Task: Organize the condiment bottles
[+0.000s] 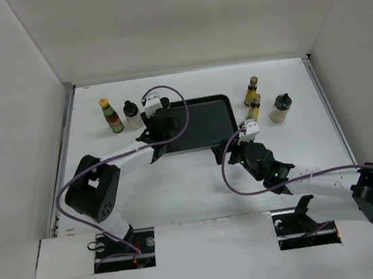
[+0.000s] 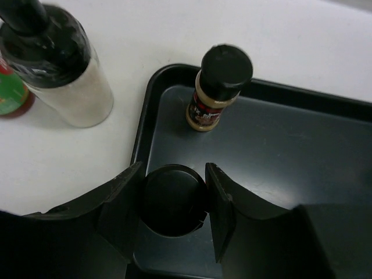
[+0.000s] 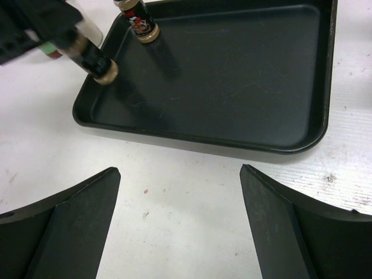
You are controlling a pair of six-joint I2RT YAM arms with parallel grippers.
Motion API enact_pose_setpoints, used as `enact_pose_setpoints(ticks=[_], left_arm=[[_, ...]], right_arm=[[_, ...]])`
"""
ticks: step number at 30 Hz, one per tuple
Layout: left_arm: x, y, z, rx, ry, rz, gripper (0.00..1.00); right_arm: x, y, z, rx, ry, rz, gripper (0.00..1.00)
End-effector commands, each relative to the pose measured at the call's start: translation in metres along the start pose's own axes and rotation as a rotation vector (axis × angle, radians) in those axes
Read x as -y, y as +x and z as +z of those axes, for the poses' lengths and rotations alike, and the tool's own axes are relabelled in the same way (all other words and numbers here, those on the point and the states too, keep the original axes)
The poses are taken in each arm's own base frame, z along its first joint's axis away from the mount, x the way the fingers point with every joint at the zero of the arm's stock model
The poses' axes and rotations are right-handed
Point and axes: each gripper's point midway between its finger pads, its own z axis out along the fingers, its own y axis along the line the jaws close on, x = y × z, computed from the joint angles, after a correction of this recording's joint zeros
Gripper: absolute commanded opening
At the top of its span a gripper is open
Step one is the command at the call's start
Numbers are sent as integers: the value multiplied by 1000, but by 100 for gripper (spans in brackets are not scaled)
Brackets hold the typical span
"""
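Between the fingers of my left pincer (image 2: 172, 195) is the black cap of a short dark jar (image 2: 174, 212), clamped from above, I judge, to keep it upright over the nearest corner of the flat black plastic tray (image 2: 302, 151). A second short black-capped jar (image 2: 216, 87) stands just ahead of it, likely starting a row. My right pincer (image 3: 180, 174) hangs wide and empty above the white table (image 3: 174, 232), both jars well ahead to its left.

White-and-black arms (image 1: 124, 155) with black jaws and purple cables (image 1: 160, 87).
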Motion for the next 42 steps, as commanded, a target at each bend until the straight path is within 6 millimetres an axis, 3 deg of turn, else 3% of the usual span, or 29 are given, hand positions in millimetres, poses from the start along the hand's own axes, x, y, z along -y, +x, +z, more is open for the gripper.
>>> enact_pose_setpoints(ticks=[1, 10, 13, 19, 23, 26, 30, 32, 35, 39, 42], left_arm=[[21, -30, 10, 87, 31, -58, 30], [30, -36, 24, 96, 34, -38, 30], [30, -27, 14, 74, 44, -16, 30], [13, -13, -6, 48, 33, 5, 30], [9, -2, -9, 25, 30, 22, 30], [5, 16, -4, -3, 23, 38, 38], [2, 27, -3, -17, 24, 28, 58], [3, 18, -10, -4, 34, 12, 69], [4, -12, -27, 49, 62, -33, 78], [-1, -63, -49, 133, 82, -103, 79], [-20, -93, -47, 178, 45, -140, 78]], right_arm=[[-12, -21, 4, 55, -29, 27, 91], [-12, -22, 3, 59, -32, 29, 91], [-11, -22, 2, 58, -30, 28, 91], [-14, -22, 4, 56, -34, 29, 91], [-14, -22, 4, 56, -34, 28, 91], [-13, -23, 3, 59, -35, 29, 91], [-12, -23, 2, 62, -32, 32, 91], [-11, -22, 2, 57, -31, 30, 91], [-12, -23, 3, 60, -31, 30, 91], [-13, -21, 3, 54, -31, 27, 94], [-12, -22, 3, 58, -30, 29, 97]])
